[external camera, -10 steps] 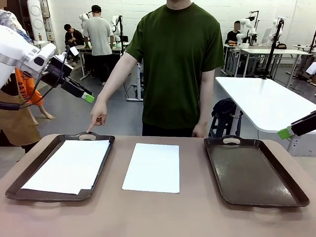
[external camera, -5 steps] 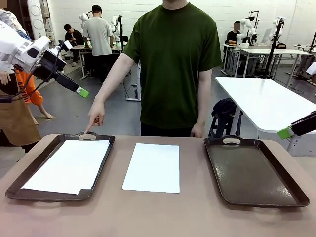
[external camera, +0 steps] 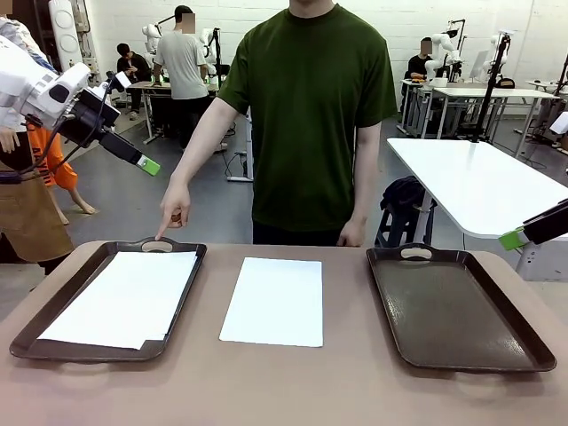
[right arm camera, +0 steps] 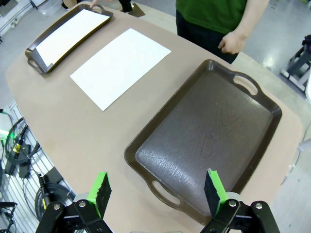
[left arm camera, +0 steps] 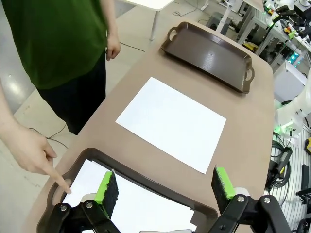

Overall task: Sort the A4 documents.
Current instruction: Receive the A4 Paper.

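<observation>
Left claw (left arm camera: 163, 187) agape above blank white A4 documents (left arm camera: 172, 121).

front: counter (external camera: 293, 382) seen low from the robot's side, facing the person | wrists: counter viewed steeply from high above, opposite ends | shared: loose sheet (external camera: 273, 300), both trays

Two trays (external camera: 461, 306), (external camera: 35, 333); one loose sheet (external camera: 273, 300); one stack (external camera: 124, 297).
</observation>
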`<state>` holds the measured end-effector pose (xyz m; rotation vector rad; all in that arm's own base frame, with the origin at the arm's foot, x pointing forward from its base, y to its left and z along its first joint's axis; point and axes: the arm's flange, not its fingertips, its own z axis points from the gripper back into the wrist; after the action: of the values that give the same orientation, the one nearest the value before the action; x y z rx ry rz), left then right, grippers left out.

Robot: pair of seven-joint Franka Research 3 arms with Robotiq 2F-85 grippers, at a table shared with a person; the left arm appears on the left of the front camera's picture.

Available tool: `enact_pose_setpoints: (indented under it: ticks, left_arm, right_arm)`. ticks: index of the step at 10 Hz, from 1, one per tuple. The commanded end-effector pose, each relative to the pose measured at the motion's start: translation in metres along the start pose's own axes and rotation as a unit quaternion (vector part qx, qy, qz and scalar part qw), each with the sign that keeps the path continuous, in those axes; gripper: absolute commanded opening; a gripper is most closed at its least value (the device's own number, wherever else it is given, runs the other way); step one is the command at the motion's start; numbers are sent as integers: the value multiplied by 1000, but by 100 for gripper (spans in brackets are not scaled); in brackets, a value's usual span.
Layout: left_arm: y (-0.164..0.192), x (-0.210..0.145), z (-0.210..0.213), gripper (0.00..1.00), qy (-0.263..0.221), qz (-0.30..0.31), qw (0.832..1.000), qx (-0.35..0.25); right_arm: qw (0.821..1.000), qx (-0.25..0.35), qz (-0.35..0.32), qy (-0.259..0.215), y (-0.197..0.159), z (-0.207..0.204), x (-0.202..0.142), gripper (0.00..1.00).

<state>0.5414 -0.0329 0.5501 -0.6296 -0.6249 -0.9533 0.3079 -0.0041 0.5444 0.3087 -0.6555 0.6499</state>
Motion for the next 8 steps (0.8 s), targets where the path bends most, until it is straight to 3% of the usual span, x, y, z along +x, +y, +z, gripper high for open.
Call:
enact_pose_setpoints:
  ticks: [1, 8]
  left_arm:
    - [-1, 4, 8, 100, 3, 12, 1000, -10]
    - [0, 0, 0, 100, 0, 0, 1000, 0]
  right_arm:
    - [1000, 10, -1, -4, -1, -2, 0, 100]
    - [1000, 10, -1, -4, -1, -2, 0, 100]
